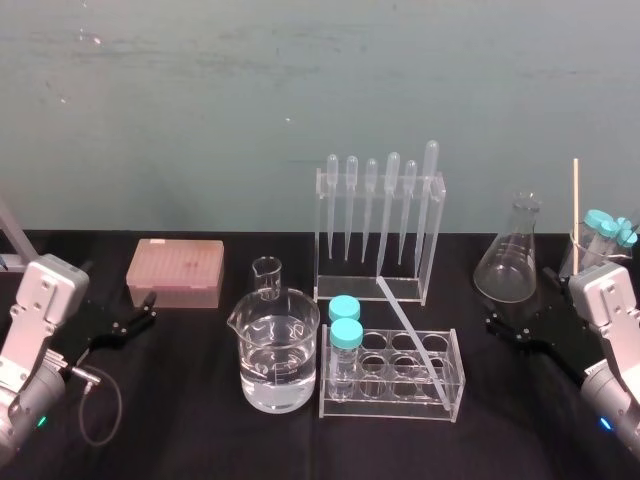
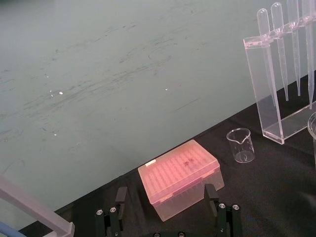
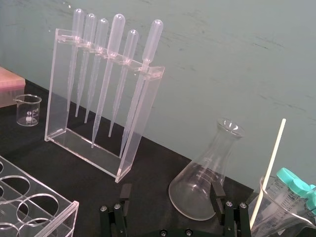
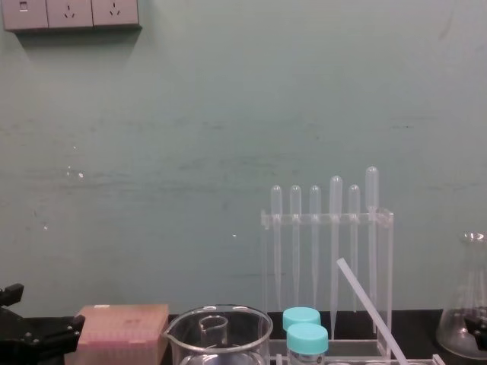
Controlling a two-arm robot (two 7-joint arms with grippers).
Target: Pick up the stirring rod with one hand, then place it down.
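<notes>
The stirring rod (image 1: pixel 410 333) is a thin translucent-white rod. It leans slantwise in the clear test tube rack (image 1: pixel 455 385), its upper end toward the pipette stand; the chest view shows the stirring rod (image 4: pixel 367 304) tilted the same way. My left gripper (image 1: pixel 146 310) rests low at the table's left, open, facing a pink tip box (image 2: pixel 180 175). At the right edge my right gripper (image 1: pixel 520 300) is open beside the conical flask (image 3: pixel 210 180), well apart from the rod. Both wrist views show the fingers spread with nothing held.
A large beaker of water (image 1: pixel 277 355) stands left of the rack, with a small beaker (image 1: pixel 267 275) behind it. Two teal-capped tubes (image 1: pixel 346 335) sit in the rack. The pipette stand (image 1: pixel 380 225) is behind. At far right, a beaker holds a cream stick (image 1: pixel 576 205) and capped tubes.
</notes>
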